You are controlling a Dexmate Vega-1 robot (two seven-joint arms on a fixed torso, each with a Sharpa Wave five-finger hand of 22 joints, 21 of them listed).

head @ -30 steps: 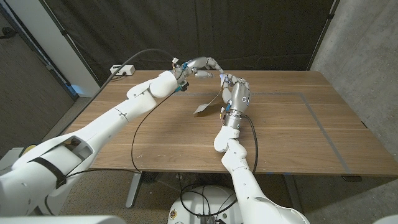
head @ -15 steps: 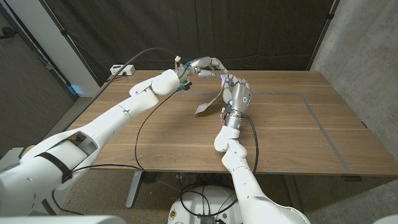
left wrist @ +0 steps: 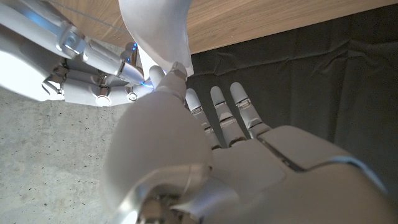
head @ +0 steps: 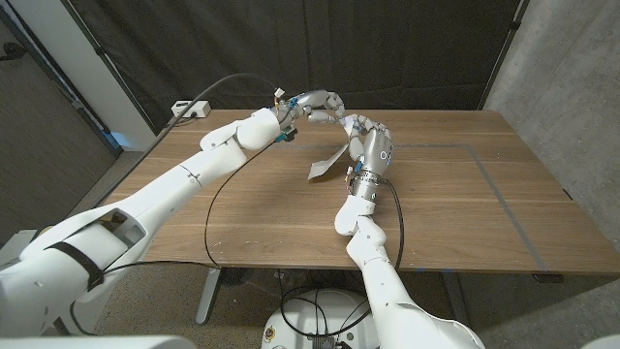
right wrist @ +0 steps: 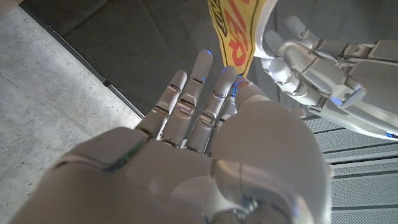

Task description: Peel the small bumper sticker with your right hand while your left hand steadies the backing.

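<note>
Both hands are raised over the far middle of the wooden table [head: 455, 213]. A limp strip, the bumper sticker [head: 325, 161], hangs from between them, its lower end close above the table. My left hand [head: 316, 103] is part open at the white backing [left wrist: 155, 31]. My right hand [head: 370, 142] stands just right of it and pinches the yellow sticker with red lettering [right wrist: 239, 30] at its fingertips [right wrist: 240, 83]. In the right wrist view the left hand [right wrist: 317, 68] sits close beside the sticker. The right hand [left wrist: 81, 78] is seen in the left wrist view, next to the backing.
A small white box [head: 190, 109] lies at the table's back left corner, and a black cable [head: 215, 199] loops from my left wrist across the left half of the table. Thin tape lines [head: 496, 189] mark the right half. A black curtain hangs behind.
The right hand has shifted slightly to the right and the left hand has edged a little, pulling the hanging strip a bit tauter. The right hand's pinch holds.
</note>
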